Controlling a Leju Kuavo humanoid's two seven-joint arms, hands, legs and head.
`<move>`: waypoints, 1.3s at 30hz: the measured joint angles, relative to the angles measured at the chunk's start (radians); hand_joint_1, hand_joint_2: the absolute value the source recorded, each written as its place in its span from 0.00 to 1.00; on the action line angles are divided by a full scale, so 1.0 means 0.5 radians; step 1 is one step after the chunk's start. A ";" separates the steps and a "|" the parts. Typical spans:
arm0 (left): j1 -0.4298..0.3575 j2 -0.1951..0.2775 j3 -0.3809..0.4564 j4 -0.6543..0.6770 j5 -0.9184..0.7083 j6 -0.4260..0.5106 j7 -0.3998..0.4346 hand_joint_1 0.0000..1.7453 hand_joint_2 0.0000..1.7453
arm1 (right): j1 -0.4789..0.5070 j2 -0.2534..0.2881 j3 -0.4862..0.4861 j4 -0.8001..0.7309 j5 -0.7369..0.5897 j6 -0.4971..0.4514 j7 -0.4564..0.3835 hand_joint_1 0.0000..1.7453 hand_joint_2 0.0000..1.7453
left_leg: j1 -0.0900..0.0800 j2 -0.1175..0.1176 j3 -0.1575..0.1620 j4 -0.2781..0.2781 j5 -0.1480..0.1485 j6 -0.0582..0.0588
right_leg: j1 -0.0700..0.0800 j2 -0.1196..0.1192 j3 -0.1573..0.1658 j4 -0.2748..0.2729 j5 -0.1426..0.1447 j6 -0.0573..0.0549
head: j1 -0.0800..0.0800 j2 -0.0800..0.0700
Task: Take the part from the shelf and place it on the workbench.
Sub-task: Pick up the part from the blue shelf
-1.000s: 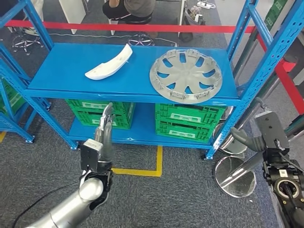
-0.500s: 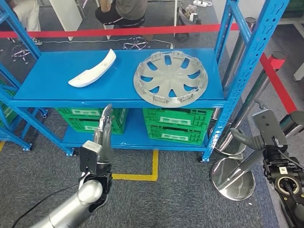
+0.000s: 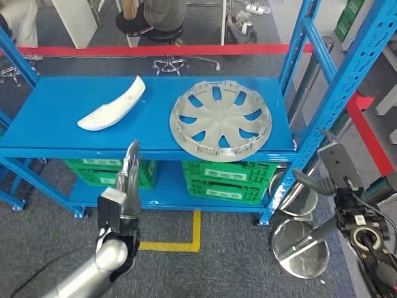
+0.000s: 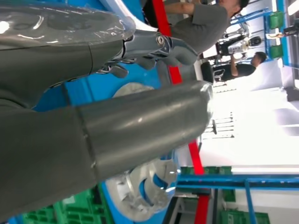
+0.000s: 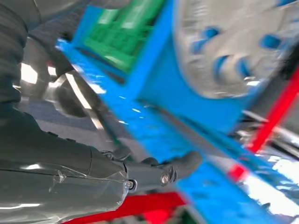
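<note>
Green crates (image 3: 227, 179), perhaps a seated person (image 3: 157, 13)

In front of you stands a shelf unit (image 3: 56, 118) with two levels. On the upper level, a curved trim part (image 3: 111, 107) lies to the left and a round wheel cover (image 3: 220, 119) lies to the right, well apart from each other. On the lower level, two stacks of crates (image 3: 227, 179) sit side by side, one under each part. Your left hand (image 3: 127, 180) is raised in front of the shelf's front edge, below the trim part. Your right hand (image 3: 323, 180) is off to the right, beside the shelf's right post (image 3: 327, 93). Two round stanchion bases (image 3: 299, 248) rest on the floor there. Behind the shelf runs a barrier tape (image 3: 154, 49), with seated people (image 3: 159, 12) beyond it.
</note>
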 joint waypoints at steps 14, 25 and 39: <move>0.002 -0.015 -0.004 0.000 -0.021 0.000 0.013 0.00 0.00 | -0.056 0.001 0.081 0.114 -0.050 0.148 -0.024 0.00 1.00 | -0.003 -0.017 0.204 0.022 -0.191 -0.046 | 0.029 -0.010 -0.198 -0.200 0.282 -0.056 | 0.036 0.000; -0.031 -0.020 -0.008 0.000 0.009 0.000 -0.023 0.00 0.00 | -0.122 0.095 0.238 0.195 -0.157 0.441 -0.115 0.00 1.00 | 0.009 -0.013 0.212 -0.009 -0.195 -0.062 | 0.038 -0.005 -0.205 -0.199 0.271 -0.075 | 0.029 0.000; -0.102 -0.044 -0.039 0.008 0.063 0.000 -0.052 0.00 0.00 | -0.238 0.286 0.486 0.488 -0.314 0.572 -0.182 0.00 1.00 | 0.013 -0.013 0.212 -0.006 -0.189 -0.074 | 0.036 -0.009 -0.202 -0.202 0.282 -0.083 | 0.030 0.000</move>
